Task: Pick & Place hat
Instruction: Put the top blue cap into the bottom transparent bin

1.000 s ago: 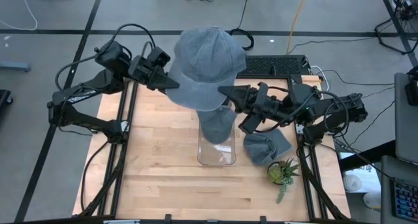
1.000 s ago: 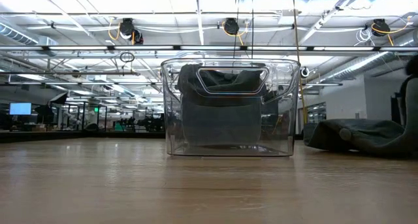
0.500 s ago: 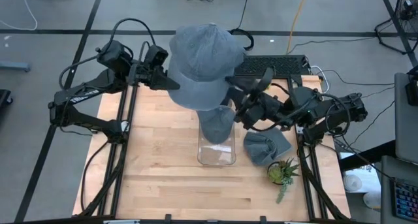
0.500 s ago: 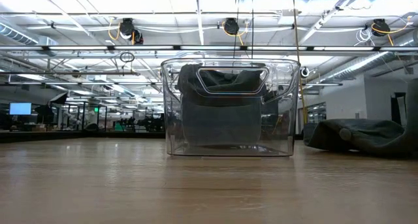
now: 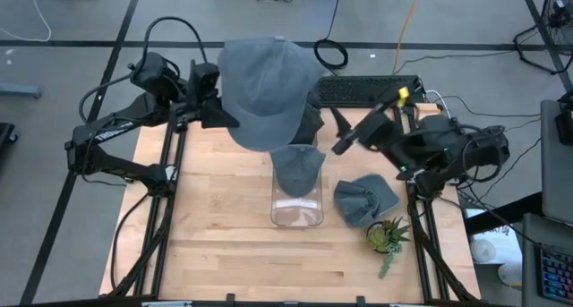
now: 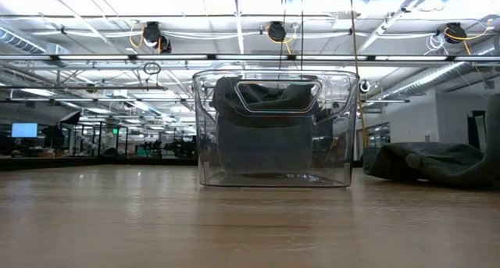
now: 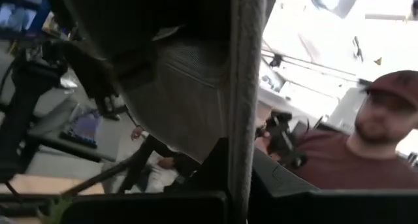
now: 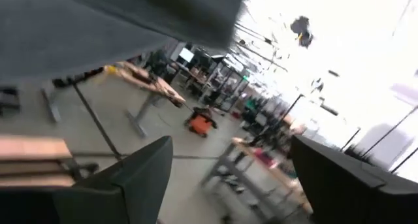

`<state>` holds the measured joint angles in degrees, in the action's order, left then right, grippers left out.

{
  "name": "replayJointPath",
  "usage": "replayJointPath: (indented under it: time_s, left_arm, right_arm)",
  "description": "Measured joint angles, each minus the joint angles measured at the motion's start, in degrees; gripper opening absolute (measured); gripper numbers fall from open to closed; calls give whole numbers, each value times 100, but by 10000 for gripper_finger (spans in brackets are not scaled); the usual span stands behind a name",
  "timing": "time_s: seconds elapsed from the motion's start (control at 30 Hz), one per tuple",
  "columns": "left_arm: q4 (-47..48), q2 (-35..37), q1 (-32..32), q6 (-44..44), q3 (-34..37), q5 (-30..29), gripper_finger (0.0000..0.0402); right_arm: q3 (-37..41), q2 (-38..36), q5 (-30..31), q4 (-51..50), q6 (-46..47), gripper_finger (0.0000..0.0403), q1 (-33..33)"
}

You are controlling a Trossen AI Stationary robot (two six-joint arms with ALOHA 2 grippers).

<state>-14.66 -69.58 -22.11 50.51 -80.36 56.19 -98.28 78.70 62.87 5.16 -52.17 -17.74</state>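
High view: left gripper (image 5: 235, 119) clenched on soft grey denim hat (image 5: 266, 88) above clear plastic bin (image 5: 296, 208); right gripper (image 5: 338, 128) released.

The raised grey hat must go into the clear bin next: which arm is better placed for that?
Left. The left gripper is shut on the raised grey hat, just behind the clear bin. The right gripper is open, holds nothing, and is tilted upward beside the hat.

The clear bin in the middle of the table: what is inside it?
The clear bin holds one grey hat, bunched at its far end; the low view shows it through the wall. Whether anything lies under that hat cannot be seen.
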Motion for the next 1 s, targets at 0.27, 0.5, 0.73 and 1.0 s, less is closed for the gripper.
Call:
replayJointPath:
  time_s: [0.27, 0.5, 0.73, 1.0]
  left_arm:
    - [545, 92, 4, -2106, -2, -17, 9]
    - [2149, 287, 0, -3776, -2, -521, 9]
    - [3502, 289, 54, -4494, -4, -1042, 9]
    - [3839, 293, 411, -5018, -8, -2233, 9]
  right_arm:
    - [0, -475, -338, -508, 2253, 287, 2]
    - [0, -860, -1184, -1379, 3544, 283, 315]
    - [0, -1062, -2704, -1907, 4408, 289, 881]
    - [-951, -710, -4081, -3067, 5157, 282, 1477]
